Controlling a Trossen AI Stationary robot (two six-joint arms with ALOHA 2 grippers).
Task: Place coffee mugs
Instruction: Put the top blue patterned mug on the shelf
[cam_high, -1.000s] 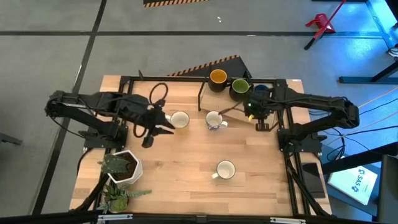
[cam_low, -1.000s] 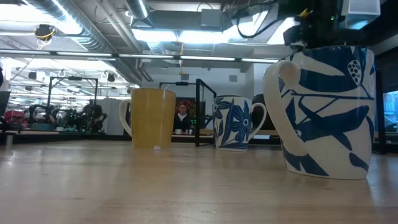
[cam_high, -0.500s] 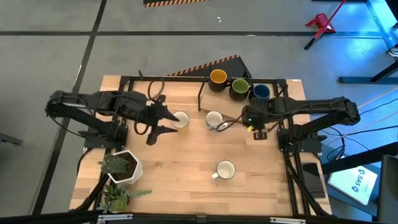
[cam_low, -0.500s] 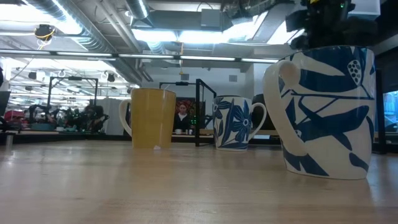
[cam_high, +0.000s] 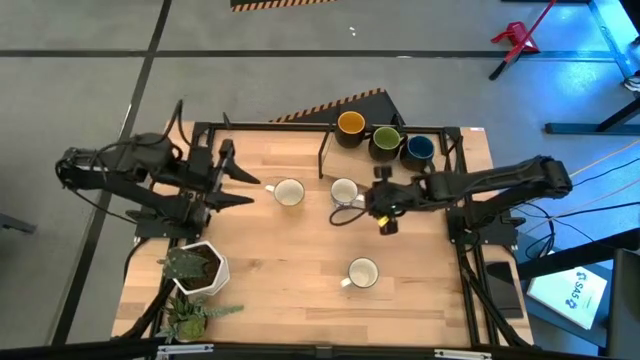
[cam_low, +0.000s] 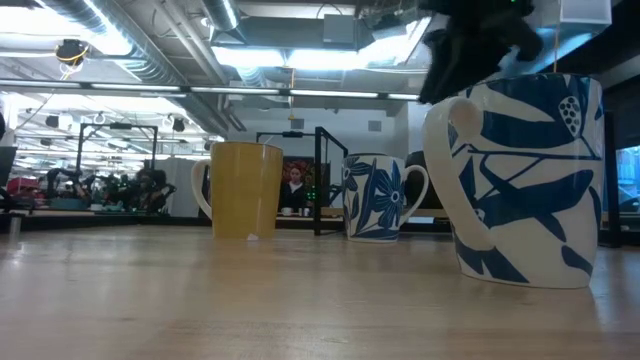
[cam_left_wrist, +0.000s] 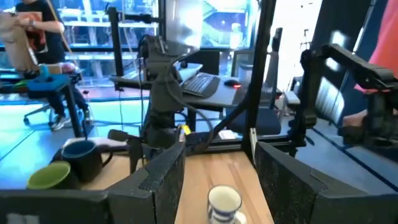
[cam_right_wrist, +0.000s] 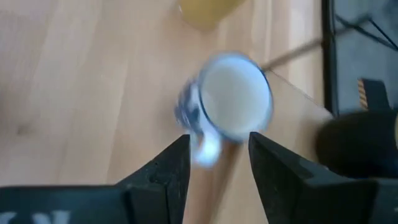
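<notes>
The pale wooden bench (cam_high: 300, 260) stood on grey floor, a workshop with ceiling pipes behind it. My right tool (cam_high: 372, 203) reached in high from the right edge, fingers spread, just beside the middle white mug (cam_high: 344, 192), whose handle faced it. My left tool (cam_high: 232, 181), also spread, waited near the left edge, pointing at another white mug (cam_high: 288, 193). A third white mug (cam_high: 361, 273) stood upright nearer the front. The yellow-lined mug (cam_high: 350, 125), green mug (cam_high: 385, 139) and blue mug (cam_high: 419, 149) sat in a row along the back edge.
</notes>
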